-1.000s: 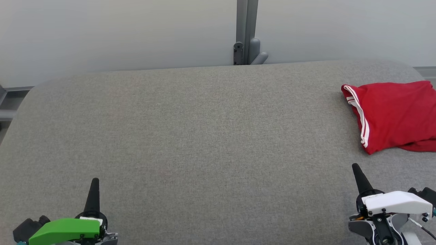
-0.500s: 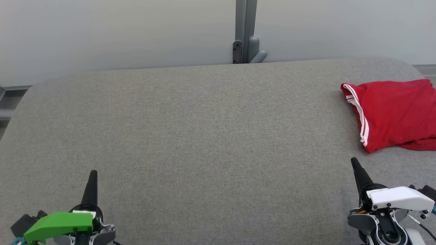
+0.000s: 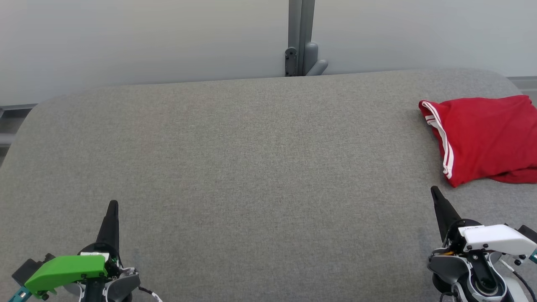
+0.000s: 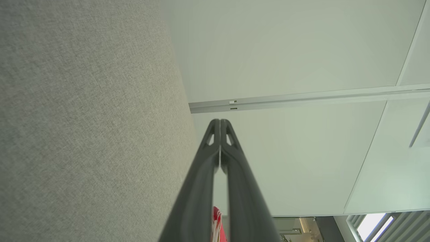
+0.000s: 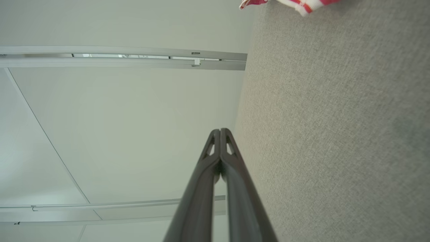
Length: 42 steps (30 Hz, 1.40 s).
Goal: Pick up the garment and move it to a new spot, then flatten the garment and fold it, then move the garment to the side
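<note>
The garment [image 3: 482, 136] is red with white stripes along one edge, folded and lying at the right side of the grey fabric table [image 3: 251, 159]. A sliver of it shows as the garment [image 5: 295, 4] in the right wrist view and the garment [image 4: 216, 222] in the left wrist view. My left gripper [image 3: 112, 204] stands shut and empty near the front left, fingertips together [image 4: 220, 121]. My right gripper [image 3: 433, 189] is shut and empty at the front right, just below the garment's near corner, apart from it, its own gripper tip [image 5: 220, 130] pressed closed.
A grey post with a bracket [image 3: 301, 54] stands behind the table's far edge against a pale wall [image 3: 147, 37]. The table's corners are rounded. A wide stretch of grey cloth lies between the two grippers.
Both grippers have risen a little over the table. The head camera has shifted slightly. The garment lies as before.
</note>
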Tool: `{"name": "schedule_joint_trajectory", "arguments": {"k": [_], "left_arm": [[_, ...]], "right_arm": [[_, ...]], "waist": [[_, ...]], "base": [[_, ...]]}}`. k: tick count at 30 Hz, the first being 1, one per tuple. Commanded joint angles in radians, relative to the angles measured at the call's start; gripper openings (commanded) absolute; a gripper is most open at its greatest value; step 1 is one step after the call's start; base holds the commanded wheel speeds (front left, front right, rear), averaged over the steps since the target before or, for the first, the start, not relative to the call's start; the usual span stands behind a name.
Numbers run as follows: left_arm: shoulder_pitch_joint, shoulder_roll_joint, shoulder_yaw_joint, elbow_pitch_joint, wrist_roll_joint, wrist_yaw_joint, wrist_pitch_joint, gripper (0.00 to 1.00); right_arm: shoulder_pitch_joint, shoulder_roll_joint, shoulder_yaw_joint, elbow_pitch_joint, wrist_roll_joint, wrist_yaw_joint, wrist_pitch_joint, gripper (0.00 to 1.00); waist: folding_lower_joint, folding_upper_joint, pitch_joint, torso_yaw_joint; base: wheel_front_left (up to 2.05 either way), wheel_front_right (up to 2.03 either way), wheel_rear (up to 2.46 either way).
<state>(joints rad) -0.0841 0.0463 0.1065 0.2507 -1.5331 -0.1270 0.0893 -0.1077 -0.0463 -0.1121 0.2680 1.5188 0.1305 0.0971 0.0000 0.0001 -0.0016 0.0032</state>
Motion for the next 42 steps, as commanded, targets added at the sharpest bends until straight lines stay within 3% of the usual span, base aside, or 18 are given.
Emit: {"name": "schedule_joint_trajectory", "arguments": {"k": [1, 11, 42], "left_arm": [[-0.024, 0.007, 0.005, -0.004, -0.021, -0.004, 0.006, 0.00], [-0.037, 0.007, 0.011, -0.004, -0.085, -0.006, 0.025, 0.00], [-0.036, 0.007, 0.010, -0.004, -0.081, -0.006, 0.021, 0.00]], "right_arm": [[-0.013, -0.006, -0.002, -0.008, 0.023, 0.000, 0.009, 0.00], [-0.021, -0.006, -0.004, -0.012, 0.098, 0.000, 0.026, 0.00], [-0.020, -0.006, -0.003, -0.012, 0.095, 0.000, 0.026, 0.00]], "waist": [[0.0000, -0.0001, 0.001, 0.000], [0.0000, -0.0001, 0.005, -0.003], [0.0000, -0.0001, 0.005, -0.003]], "base": [[0.00, 0.00, 0.00], [0.00, 0.00, 0.00], [0.00, 0.00, 0.00]]}}
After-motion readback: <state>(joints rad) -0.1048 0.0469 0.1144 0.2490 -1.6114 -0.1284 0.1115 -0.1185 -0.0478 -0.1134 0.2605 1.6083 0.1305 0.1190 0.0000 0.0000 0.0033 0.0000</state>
